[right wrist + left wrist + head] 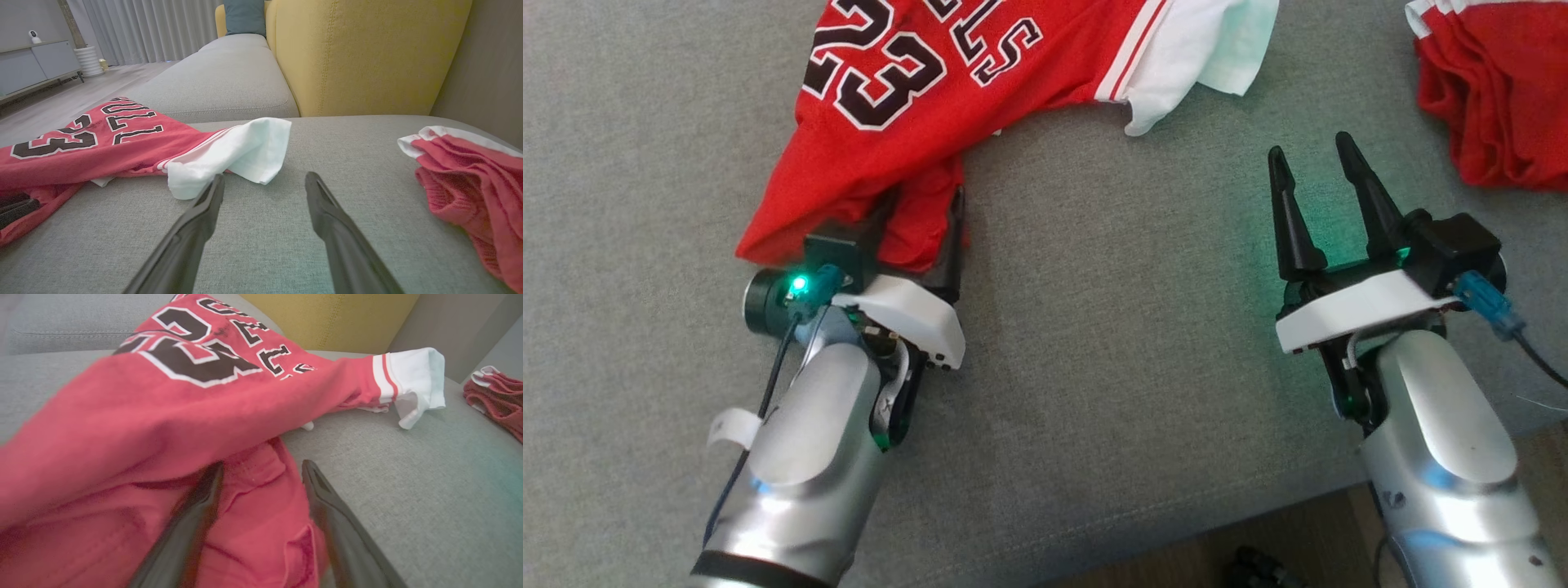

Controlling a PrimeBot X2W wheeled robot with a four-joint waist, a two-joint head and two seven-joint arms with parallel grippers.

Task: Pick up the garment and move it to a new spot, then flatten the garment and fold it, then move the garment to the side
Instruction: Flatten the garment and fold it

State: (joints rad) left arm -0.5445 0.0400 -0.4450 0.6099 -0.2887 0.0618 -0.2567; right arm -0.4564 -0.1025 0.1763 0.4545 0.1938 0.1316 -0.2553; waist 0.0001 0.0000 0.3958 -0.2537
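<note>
Technician: Jersey [1029, 98] position and nearer arm?

Onlooker: It lies crumpled on the sofa [1094, 327], far-left. Left gripper [263, 465], fingers spread, straddles the near hem fold. Right gripper [1309, 147], also spread, hovers apart; white sleeve [1168, 82] lies ahead-left.

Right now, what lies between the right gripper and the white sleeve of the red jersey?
Only bare grey sofa cushion; the head view shows it between the right gripper and the white sleeve.
</note>
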